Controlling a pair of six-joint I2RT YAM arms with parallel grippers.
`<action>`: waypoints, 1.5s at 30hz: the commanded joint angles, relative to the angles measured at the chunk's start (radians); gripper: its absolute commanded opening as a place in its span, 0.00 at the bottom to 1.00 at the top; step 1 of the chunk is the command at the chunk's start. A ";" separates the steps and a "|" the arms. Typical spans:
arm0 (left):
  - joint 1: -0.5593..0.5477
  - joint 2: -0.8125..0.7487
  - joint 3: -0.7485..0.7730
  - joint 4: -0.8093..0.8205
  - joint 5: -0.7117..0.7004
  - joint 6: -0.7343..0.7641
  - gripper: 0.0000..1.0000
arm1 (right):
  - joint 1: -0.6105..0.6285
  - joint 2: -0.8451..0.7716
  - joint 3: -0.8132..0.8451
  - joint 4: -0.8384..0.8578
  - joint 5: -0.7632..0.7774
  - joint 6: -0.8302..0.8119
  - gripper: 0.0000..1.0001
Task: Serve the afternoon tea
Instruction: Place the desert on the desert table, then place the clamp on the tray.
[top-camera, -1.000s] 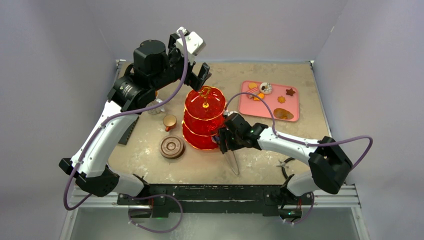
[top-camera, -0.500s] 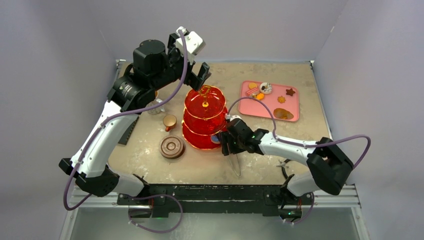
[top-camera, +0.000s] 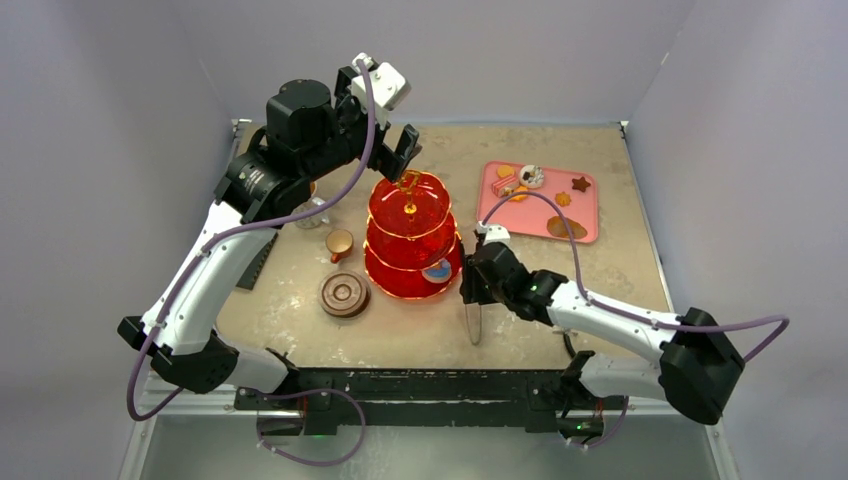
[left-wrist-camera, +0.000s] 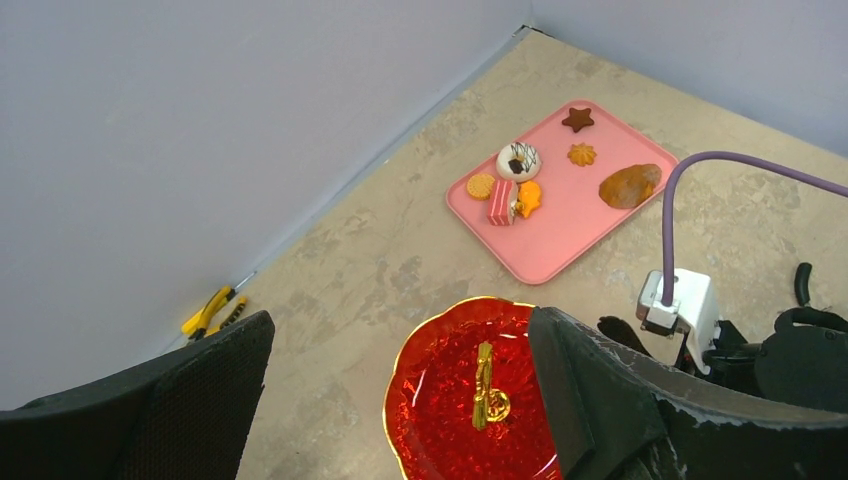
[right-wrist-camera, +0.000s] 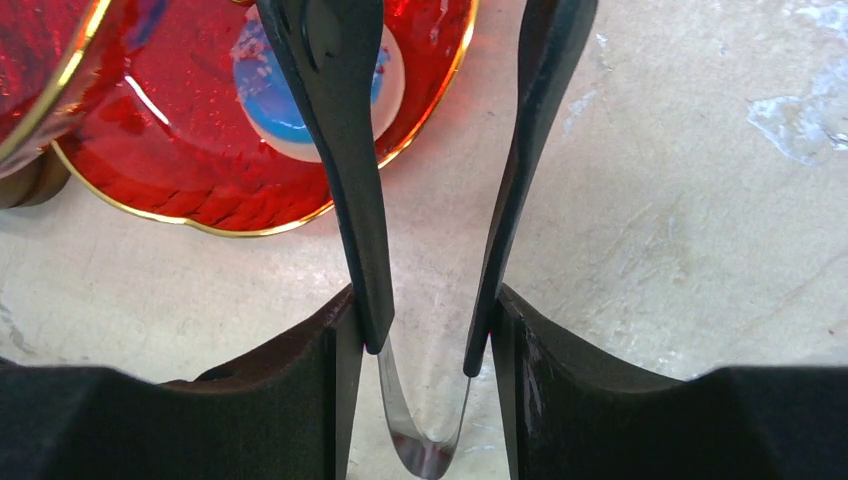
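The red three-tier stand (top-camera: 410, 235) with its gold handle (top-camera: 409, 190) stands mid-table. My left gripper (top-camera: 400, 160) hovers open above the handle; the left wrist view shows the top tier (left-wrist-camera: 450, 400) and the handle (left-wrist-camera: 485, 385) between my spread fingers (left-wrist-camera: 400, 400). My right gripper (top-camera: 475, 282) is shut on the black tongs (right-wrist-camera: 345, 150), just right of the bottom tier. The tong tips are spread and empty. A blue-and-white pastry (top-camera: 437, 269) lies on the bottom tier (right-wrist-camera: 265, 95). The small brown cup (top-camera: 339, 243) and the saucer (top-camera: 344, 294) sit left of the stand. The mug (top-camera: 313, 212) is partly hidden behind my left arm.
The pink tray (top-camera: 540, 215) at the back right holds several pastries (left-wrist-camera: 515, 160). A yellow-handled tool (left-wrist-camera: 212, 312) lies by the back wall. A dark flat object (top-camera: 255, 262) lies at the left edge, and a small tool (top-camera: 570, 330) lies near the right arm.
My right gripper has drawn back to the right with the tongs, away from the stand. The blue pastry now lies uncovered on the bottom tier. The left arm has not moved.
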 joint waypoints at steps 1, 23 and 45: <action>0.008 -0.016 0.046 0.005 -0.004 -0.028 0.98 | 0.004 -0.010 0.071 -0.106 0.079 0.056 0.50; 0.160 0.037 0.045 -0.049 -0.018 -0.092 0.99 | -0.486 0.382 0.288 0.108 0.086 -0.210 0.51; 0.587 -0.019 -0.271 0.103 0.253 -0.128 0.99 | -0.525 0.429 0.199 0.283 0.066 -0.187 0.74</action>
